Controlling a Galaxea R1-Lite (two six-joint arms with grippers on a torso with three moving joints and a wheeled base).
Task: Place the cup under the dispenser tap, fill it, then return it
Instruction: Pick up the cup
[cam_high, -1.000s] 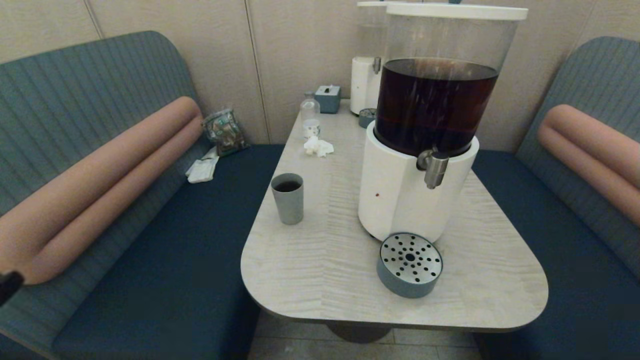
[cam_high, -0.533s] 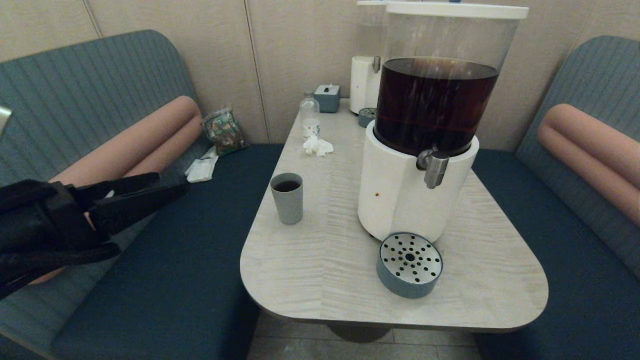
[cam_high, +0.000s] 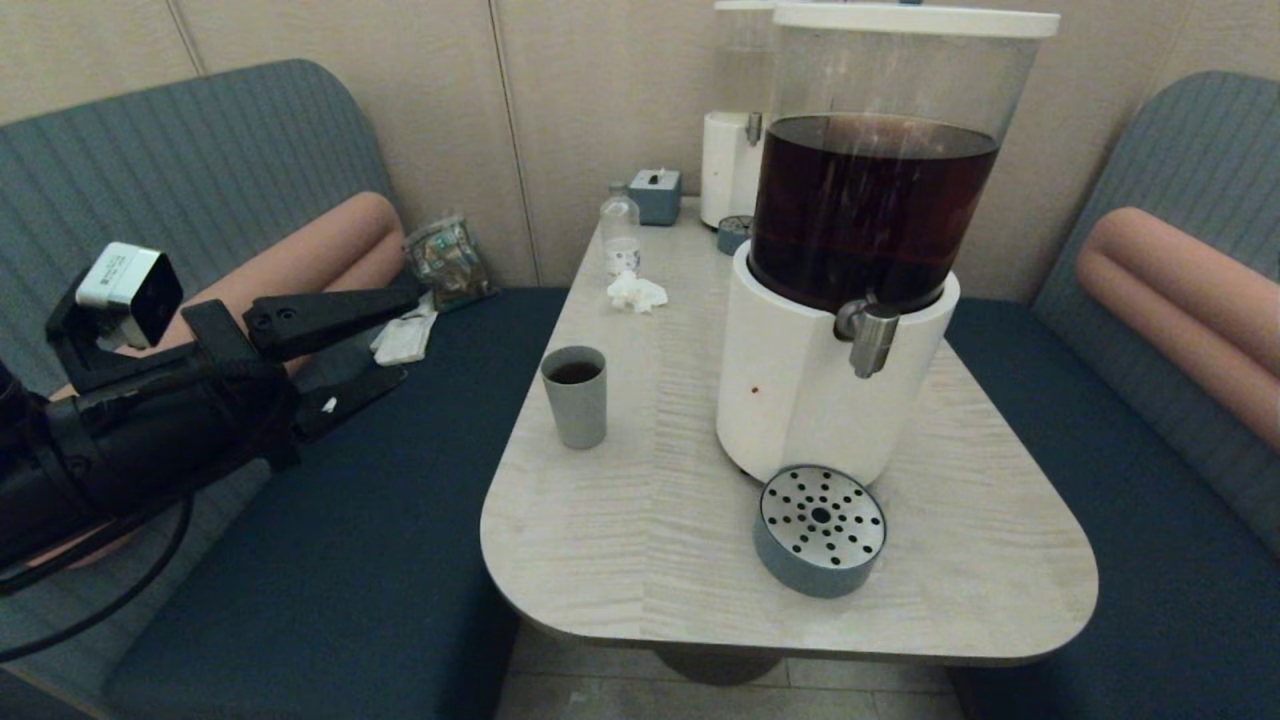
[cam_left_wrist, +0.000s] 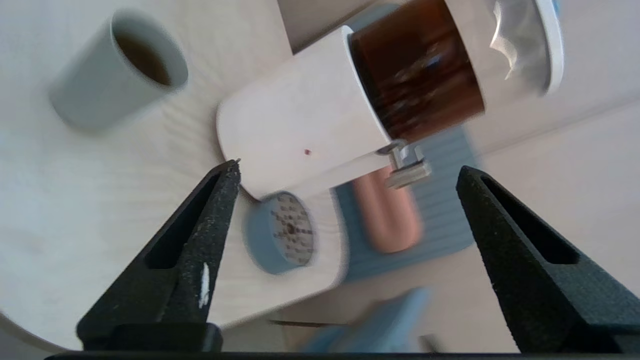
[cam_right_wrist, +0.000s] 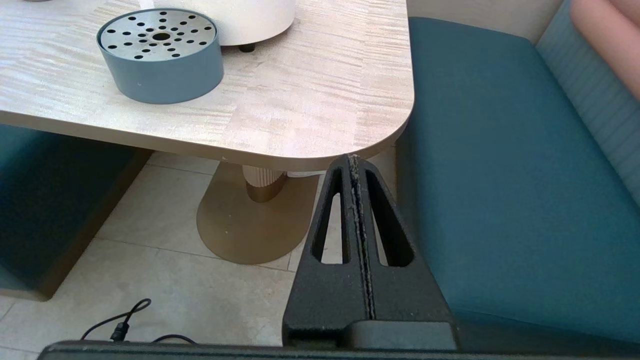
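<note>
- Grey-blue and handleless, the cup stands upright on the pale table, well to the left of the dispenser tap, with dark liquid inside it.
- Brushed metal, the tap points down from the white base of the big dispenser; the round drip tray sits on the table in front of that base, apparently a little left of the spout.
- Over the left bench, the left gripper hovers with its fingers spread wide, holding nothing, apart from the cup.
- Below the table's near right corner, the right gripper is parked, fingers pressed together and empty.
</note>
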